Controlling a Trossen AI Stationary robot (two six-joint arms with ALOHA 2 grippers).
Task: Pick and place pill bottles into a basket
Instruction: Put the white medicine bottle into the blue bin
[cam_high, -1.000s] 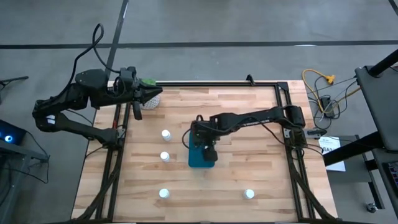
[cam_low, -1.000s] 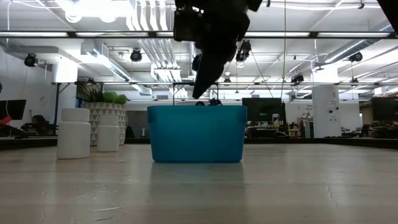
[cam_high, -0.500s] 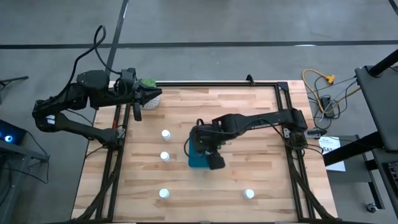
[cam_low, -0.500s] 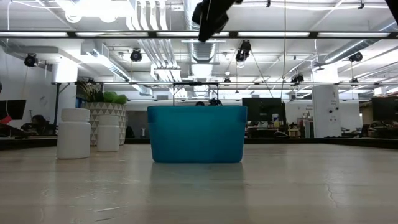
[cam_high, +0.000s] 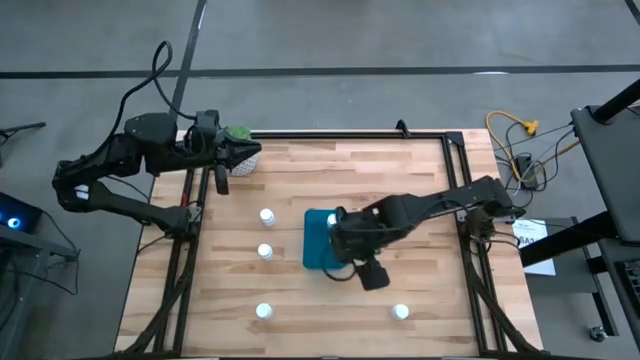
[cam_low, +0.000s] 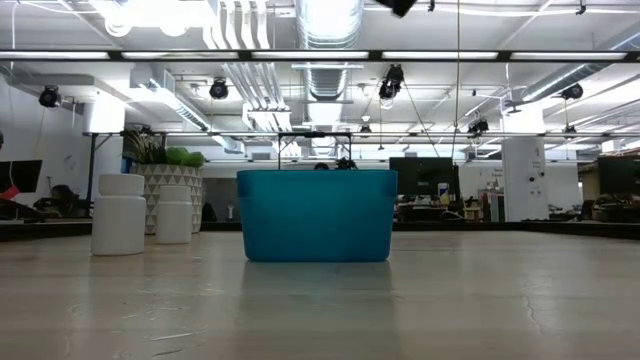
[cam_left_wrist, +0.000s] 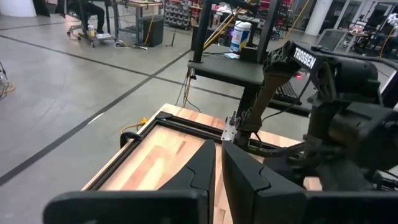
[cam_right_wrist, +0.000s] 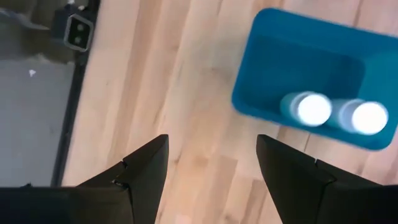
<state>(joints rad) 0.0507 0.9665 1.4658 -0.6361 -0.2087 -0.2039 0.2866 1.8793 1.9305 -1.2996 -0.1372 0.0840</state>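
From above I saw the right gripper (cam_high: 372, 277) hanging over bare wood just off the basket (cam_high: 318, 240), toward the near edge of the worktop. Its fingers (cam_right_wrist: 144, 174) stood wide apart with nothing between them. The basket sat near the middle of the table (cam_high: 420, 190). Two pill bottles (cam_right_wrist: 314, 109) lay side by side inside it, against one long wall.

Four more bottles stood loose on the wood. One (cam_high: 267, 215) was left of the basket, and a second (cam_high: 265, 252) stood just nearer the front edge from it. A third (cam_high: 263, 311) stood by the near left corner and a fourth (cam_high: 401, 312) toward the near right corner. Between them the boards were open, as was most of the right half and of the far half of the table. A dark metal frame (cam_high: 340, 135) ran along the far edge and both sides.

The left gripper (cam_high: 235, 153) waited at the far left corner, its fingers (cam_left_wrist: 202, 171) drawn nearly together and holding nothing. It pointed across the table, past a white plant pot (cam_high: 247, 161) on that corner. At table height two bottles (cam_low: 118, 214) stood well left of the basket, and the pot showed behind them.

From the left wrist I could read "TROSSEN" on the right arm (cam_left_wrist: 301, 59). No label on the bottles was legible to me.
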